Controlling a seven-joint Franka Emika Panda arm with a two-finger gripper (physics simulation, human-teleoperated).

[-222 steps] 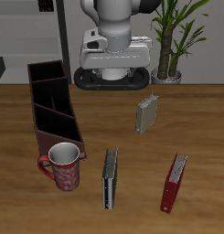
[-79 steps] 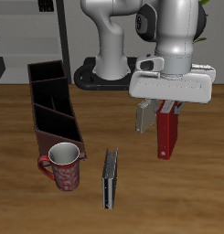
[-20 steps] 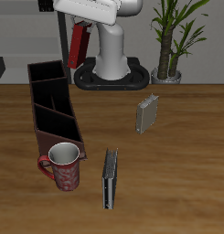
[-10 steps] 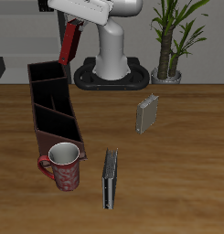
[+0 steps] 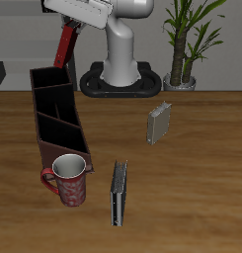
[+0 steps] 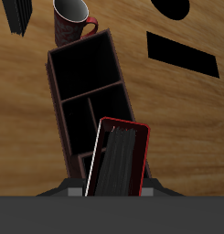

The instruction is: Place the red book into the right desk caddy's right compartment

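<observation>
red book (image 5: pixel 65 44), dark maroon-brown right desk caddy (image 5: pixel 55 115), red patterned mug (image 5: pixel 69 180), dark grey book (image 5: pixel 119 193)

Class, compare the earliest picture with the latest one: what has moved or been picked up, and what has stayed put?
The red book left the table near its front edge: the hand gripped it, lifted it and carried it back across to hang, tilted, above the far end of the right desk caddy. The mug, the dark grey book, the small light grey book and the caddy stayed where they were.
</observation>
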